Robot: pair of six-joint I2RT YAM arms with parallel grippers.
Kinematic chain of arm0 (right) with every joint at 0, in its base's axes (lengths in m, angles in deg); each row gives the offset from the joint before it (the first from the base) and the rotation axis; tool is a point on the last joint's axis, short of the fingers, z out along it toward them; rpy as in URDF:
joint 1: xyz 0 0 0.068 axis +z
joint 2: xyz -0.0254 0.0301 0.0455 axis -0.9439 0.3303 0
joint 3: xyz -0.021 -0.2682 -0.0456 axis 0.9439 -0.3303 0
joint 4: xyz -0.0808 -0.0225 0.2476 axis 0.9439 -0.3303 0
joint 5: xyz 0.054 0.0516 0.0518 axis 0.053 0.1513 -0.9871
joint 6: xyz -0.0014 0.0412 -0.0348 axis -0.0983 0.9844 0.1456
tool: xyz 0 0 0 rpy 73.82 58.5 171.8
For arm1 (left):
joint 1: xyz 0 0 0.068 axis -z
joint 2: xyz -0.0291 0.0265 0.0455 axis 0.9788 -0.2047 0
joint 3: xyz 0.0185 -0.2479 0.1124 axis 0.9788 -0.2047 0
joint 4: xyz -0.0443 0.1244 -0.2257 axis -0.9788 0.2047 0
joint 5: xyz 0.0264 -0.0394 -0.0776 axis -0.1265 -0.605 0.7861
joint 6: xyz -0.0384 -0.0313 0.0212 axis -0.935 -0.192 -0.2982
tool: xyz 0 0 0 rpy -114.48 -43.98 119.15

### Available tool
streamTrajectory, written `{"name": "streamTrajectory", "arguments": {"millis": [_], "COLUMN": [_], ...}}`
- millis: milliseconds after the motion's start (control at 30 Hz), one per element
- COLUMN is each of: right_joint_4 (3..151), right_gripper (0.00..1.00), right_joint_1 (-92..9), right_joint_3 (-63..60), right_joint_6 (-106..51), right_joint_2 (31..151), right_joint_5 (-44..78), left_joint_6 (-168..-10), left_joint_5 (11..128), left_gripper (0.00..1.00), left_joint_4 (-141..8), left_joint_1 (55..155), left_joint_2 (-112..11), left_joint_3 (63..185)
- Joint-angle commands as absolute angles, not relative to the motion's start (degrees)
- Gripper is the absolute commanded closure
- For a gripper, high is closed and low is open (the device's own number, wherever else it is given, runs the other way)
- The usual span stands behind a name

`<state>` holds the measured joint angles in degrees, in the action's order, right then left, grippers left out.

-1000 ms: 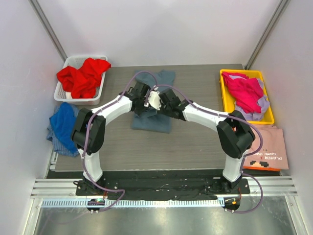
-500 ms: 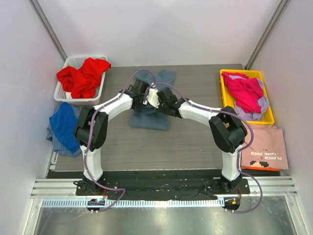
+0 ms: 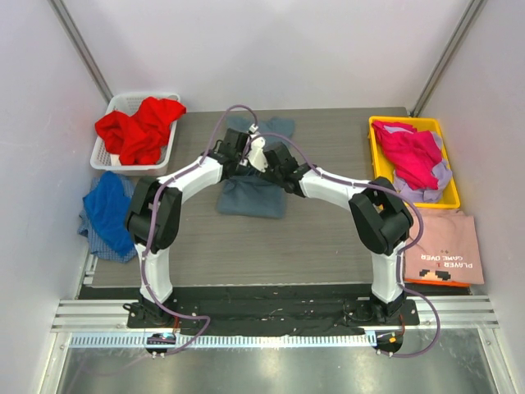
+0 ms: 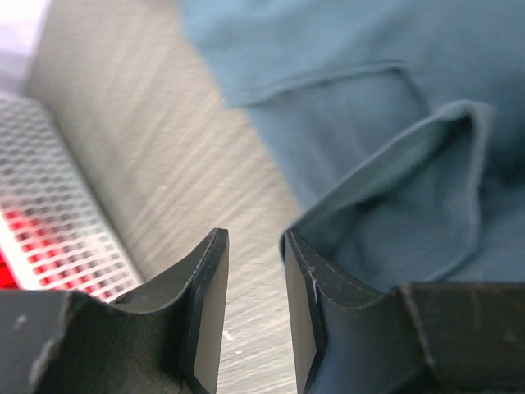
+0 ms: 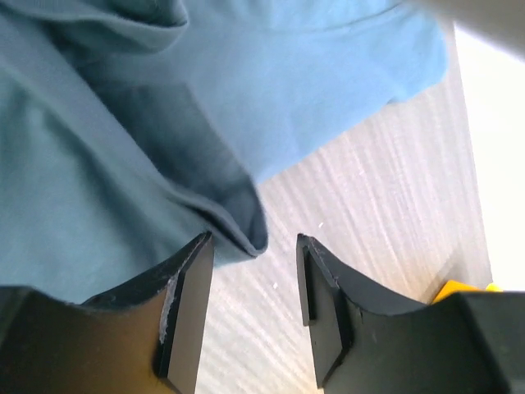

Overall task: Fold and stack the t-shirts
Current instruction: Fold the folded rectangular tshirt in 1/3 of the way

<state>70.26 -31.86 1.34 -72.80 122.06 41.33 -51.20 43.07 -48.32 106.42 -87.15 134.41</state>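
1. Fingers (image 4: 205, 316) of the left gripper (image 4: 253, 324) stand a little apart with nothing between them. Bare table (image 4: 148, 164) shows through the narrow gap.
2. The right-hand finger of that gripper sits just beside a raised fold of the grey shirt (image 4: 394, 213). Whether it touches the cloth cannot be told.
3. The right gripper (image 5: 254, 320) is spread wider and is also empty. A dark fold of the same shirt hangs just beyond the gap, nearer the left-hand finger, and wood grain fills the rest of the gap.
4. Seen from above, the two grippers are close together over the far part of the grey shirt, and the arms arch in from either side.
5. The grey shirt lies mid-table, slightly toward the far side. A flatter folded part lies nearer the arm bases, and a rumpled part sticks out beyond the grippers on the far side.
6. At the far left, a white basket (image 3: 111, 160) holds a heaped red shirt (image 3: 139, 127), which spills over the basket's right rim.
7. Near of the basket, a blue shirt (image 3: 105, 209) lies crumpled at the table's left edge, partly off it.
8. At the far right, a yellow bin (image 3: 426, 203) holds a magenta shirt (image 3: 410, 152) on top of some lilac cloth.
9. Just near of the bin, a pink shirt (image 3: 447, 246) lies folded flat at the right edge with its printed lettering face up. An orange strip shows under its near side.
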Motion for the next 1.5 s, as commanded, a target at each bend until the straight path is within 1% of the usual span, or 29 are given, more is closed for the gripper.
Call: {"name": "streamTrajectory", "arguments": {"millis": [0, 33, 133, 300, 400, 633, 667, 767, 867, 900, 1000, 1100, 1300, 1433, 1467], "right_joint_4": [75.4, 76.1, 77.3, 77.2, 76.8, 73.8, 73.1, 68.8, 64.5, 62.8, 60.4, 60.4, 63.4, 63.7, 63.9], "right_gripper": [0.48, 0.48, 0.48, 0.48, 0.47, 0.45, 0.44, 0.39, 0.35, 0.34, 0.29, 0.27, 0.27, 0.27, 0.27], "right_joint_1": [-32.1, -32.1, -32.2, -32.4, -32.5, -32.6, -32.6, -32.5, -32.4, -32.4, -32.0, -31.2, -29.7, -29.5, -29.5], "right_joint_3": [4.2, 4.6, 4.8, 5.7, 5.5, 3.1, 2.6, 0.3, -3.1, -5.3, -10.1, -14.7, -19.6, -18.3, -17.8], "right_joint_6": [-71.5, -71.6, -71.8, -71.7, -71.8, -69.3, -68.6, -65.9, -63.9, -63.7, -63.5, -63.1, -62.3, -62.8, -63.0], "right_joint_2": [124.5, 125.1, 125.7, 125.5, 124.7, 119.8, 118.8, 113.8, 109.1, 108.3, 105.0, 101.5, 98.4, 99.7, 100.0], "right_joint_5": [45.8, 46.7, 48.1, 49.5, 50.3, 50.2, 49.7, 45.5, 41.2, 40.5, 38.0, 35.5, 34.7, 35.8, 36.2], "left_joint_6": [-51.2, -50.6, -49.6, -50.1, -52.3, -58.8, -59.0, -59.9, -60.4, -60.6, -60.2, -60.0, -60.4, -59.9, -59.9], "left_joint_5": [34.2, 33.3, 30.4, 30.4, 32.8, 43.6, 46.9, 50.5, 54.1, 55.6, 56.5, 56.7, 57.6, 59.0, 59.1], "left_gripper": [0.61, 0.6, 0.59, 0.59, 0.59, 0.59, 0.59, 0.59, 0.54, 0.49, 0.46, 0.46, 0.46, 0.46, 0.46], "left_joint_4": [-59.5, -60.4, -62.0, -60.6, -55.1, -42.7, -40.4, -34.7, -30.2, -29.6, -27.5, -26.9, -27.3, -29.0, -28.9], "left_joint_1": [106.7, 106.6, 106.6, 106.5, 106.6, 106.6, 106.6, 106.6, 106.6, 106.6, 106.6, 106.6, 106.6, 106.6, 106.6], "left_joint_2": [-85.2, -85.2, -85.4, -82.4, -79.5, -73.9, -73.4, -72.5, -71.4, -71.0, -70.3, -70.4, -70.5, -71.6, -72.4], "left_joint_3": [136.3, 136.2, 137.1, 136.8, 136.8, 135.8, 135.6, 135.7, 134.6, 133.3, 131.4, 129.4, 126.8, 128.3, 130.5]}}
